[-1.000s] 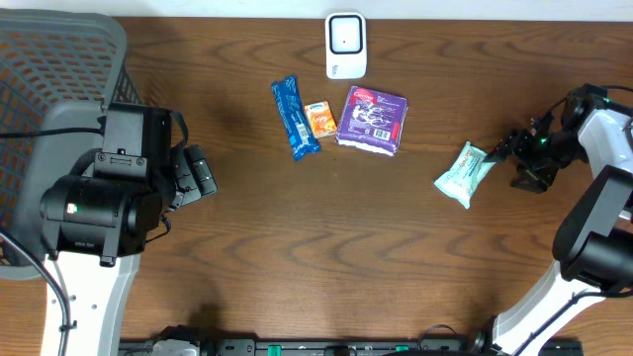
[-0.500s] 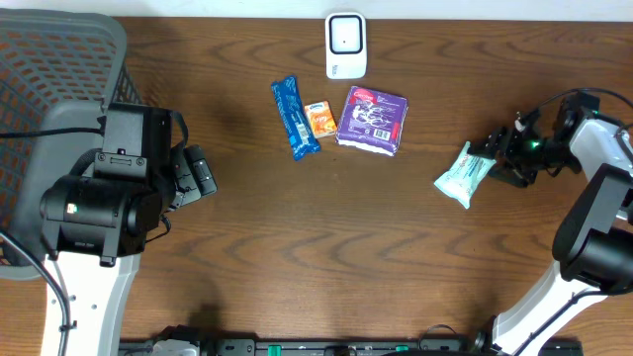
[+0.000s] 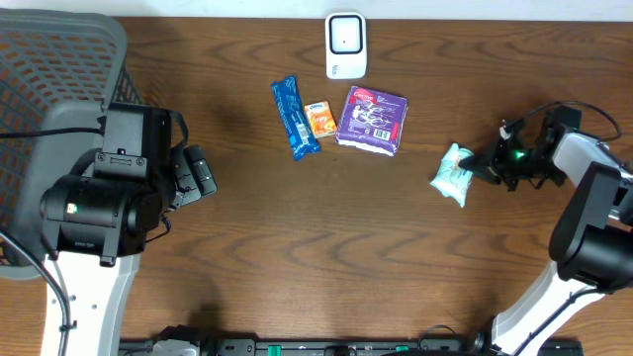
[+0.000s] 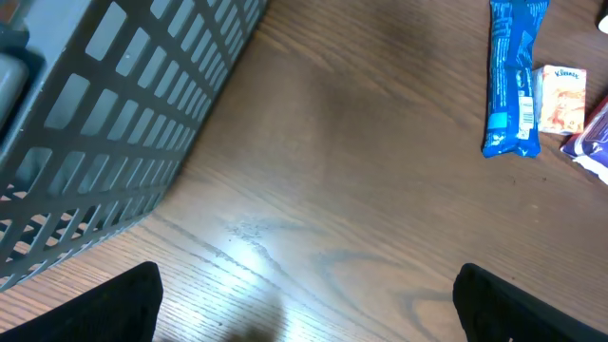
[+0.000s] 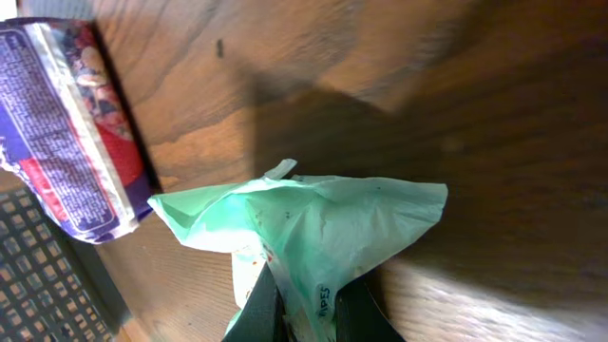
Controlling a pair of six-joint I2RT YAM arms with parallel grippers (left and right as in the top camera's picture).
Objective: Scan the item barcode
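Mint-green packet (image 3: 451,178), blue wrapper (image 3: 295,119)

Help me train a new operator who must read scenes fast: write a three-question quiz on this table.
1. True or false: the right gripper is shut on the green wipes packet.
2. Between the blue packet and the purple pack lies: A) the Kleenex pack; B) the green wipes packet; C) nothing.
3. Fill in: the left gripper has its fingers ___.
Key: 1 true; 2 A; 3 open.
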